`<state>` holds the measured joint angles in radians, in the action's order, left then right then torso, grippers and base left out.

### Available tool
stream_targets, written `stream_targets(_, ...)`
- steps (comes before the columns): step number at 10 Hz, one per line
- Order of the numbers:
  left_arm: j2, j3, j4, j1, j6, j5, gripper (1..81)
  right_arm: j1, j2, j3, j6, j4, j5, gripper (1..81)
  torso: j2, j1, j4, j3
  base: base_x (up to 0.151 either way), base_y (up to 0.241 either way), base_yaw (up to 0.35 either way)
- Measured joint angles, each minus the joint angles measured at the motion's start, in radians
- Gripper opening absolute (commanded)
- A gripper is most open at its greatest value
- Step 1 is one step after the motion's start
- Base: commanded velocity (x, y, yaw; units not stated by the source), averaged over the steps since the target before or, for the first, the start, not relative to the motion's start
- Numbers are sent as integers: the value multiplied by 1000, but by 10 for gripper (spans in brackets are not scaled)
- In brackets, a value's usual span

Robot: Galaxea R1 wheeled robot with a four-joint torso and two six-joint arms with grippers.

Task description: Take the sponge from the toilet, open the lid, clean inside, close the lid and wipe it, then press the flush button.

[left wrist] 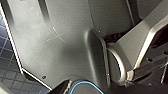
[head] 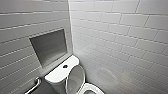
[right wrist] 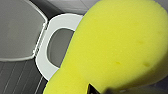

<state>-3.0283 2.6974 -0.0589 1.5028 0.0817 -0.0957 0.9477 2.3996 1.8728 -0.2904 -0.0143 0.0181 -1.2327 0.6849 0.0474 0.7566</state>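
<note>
White tiled walls close in on the toilet [head: 58, 75]. In the head view its lid [head: 75, 79] stands raised before the flush button [head: 65, 66]. From the left wrist view, I cannot tell the left gripper's state. In the right wrist view, the right gripper [right wrist: 96, 90] seems clamped on the sponge [right wrist: 117, 47], bright yellow pitted foam above the open bowl. A loose hold could drop it in.

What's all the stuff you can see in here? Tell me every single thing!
toilet: one, white, in the corner where the walls meet
lid: one, white, raised upright in front of the tank
flush button: one, dark, on top of the tank
sponge: one, yellow, above the toilet seat
wall niche: one, grey, left wall above the tank
grab bar: one, silvery, left of the toilet
wall tiles: many, white, both walls
robot plate: one, dark grey, left wrist view
right tool: one, dark, holding the sponge
</note>
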Motion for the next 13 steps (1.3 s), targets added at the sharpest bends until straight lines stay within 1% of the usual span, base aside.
stream_targets(2, 0, 0, 0, 5, 0, 5, 811, -67, 53, 39, 0, 2, -54, 10, 0, 1, 0, 0, 0, 0, 0)
stream_targets(3, 0, 0, 0, 6, 0, 6, 811, -106, 78, 80, 0, 5, -86, 10, 0, 1, 0, 0, 0, 0, 0)
stream_targets(5, -1, 0, 4, 6, 0, 9, 811, -154, 125, 140, 2, 5, -117, 10, 0, 2, 0, 6, 0, 0, 0)
stream_targets(7, -6, 0, 5, 6, 0, 11, 811, -177, 170, 149, 2, 7, -147, 10, 0, 2, 0, 52, 0, 0, 0)
stream_targets(10, -8, 0, 5, 1, 0, 15, 811, -237, 170, 139, 5, 10, -149, 10, 0, 2, 0, 147, 0, 0, 0)
stream_targets(11, -11, 0, 5, 0, 0, 14, 811, -241, 172, 139, 5, 11, -155, 10, 1, 3, 0, 166, 0, 0, 0)
stream_targets(13, -13, 0, 5, -12, 0, 18, 811, -280, 176, 127, 5, 11, -166, 10, 1, 3, 0, 178, 0, 0, 0)
